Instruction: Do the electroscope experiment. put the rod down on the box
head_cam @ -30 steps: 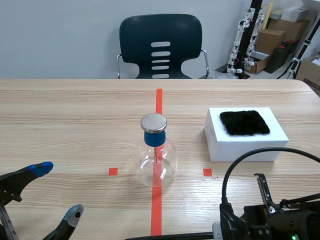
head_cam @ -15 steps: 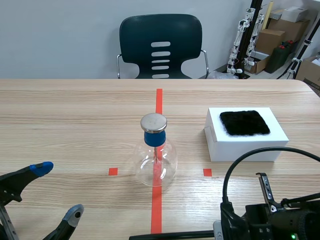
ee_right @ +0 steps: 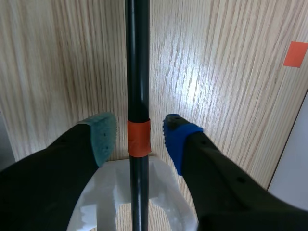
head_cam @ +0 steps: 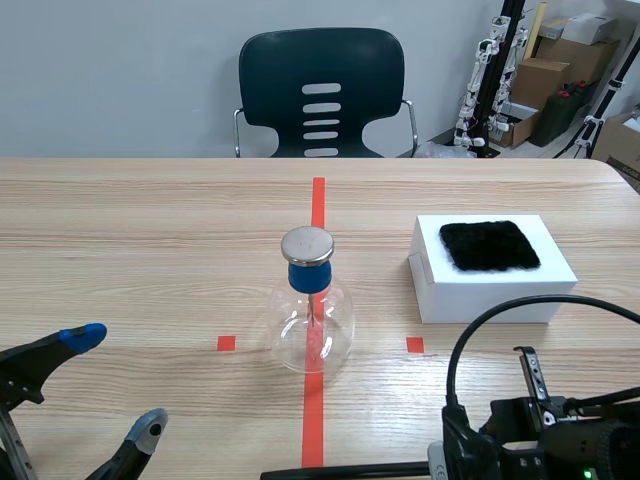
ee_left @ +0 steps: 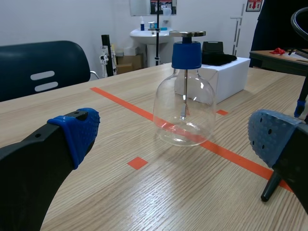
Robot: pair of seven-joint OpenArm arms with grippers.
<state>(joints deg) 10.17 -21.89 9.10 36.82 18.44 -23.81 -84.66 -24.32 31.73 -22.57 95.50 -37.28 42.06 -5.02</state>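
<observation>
Light wood-grain counter point(head_cam: 150, 230), rounded at the far right corner, with a soft sheen on its surface. Behind its far edge stands one dark chair point(head_cam: 320, 90): slotted back, chrome arm tubes, set near the middle. Plain pale grey wall point(head_cam: 120, 70) behind it. Far right corner is cluttered with stacked cardboard boxes point(head_cam: 548, 75) and black poles point(head_cam: 508, 45) beside them. Left wrist view shows a white wall farther off with a washbasin point(ee_left: 153, 34), a mirror point(ee_left: 153, 6) above it, a framed picture point(ee_left: 253, 5) and a dark side desk point(ee_left: 279, 54).

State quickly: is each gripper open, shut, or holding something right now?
Left gripper: open, holding nothing.
Right gripper: open, one finger on either side of the black rod, not pressing it.
</observation>
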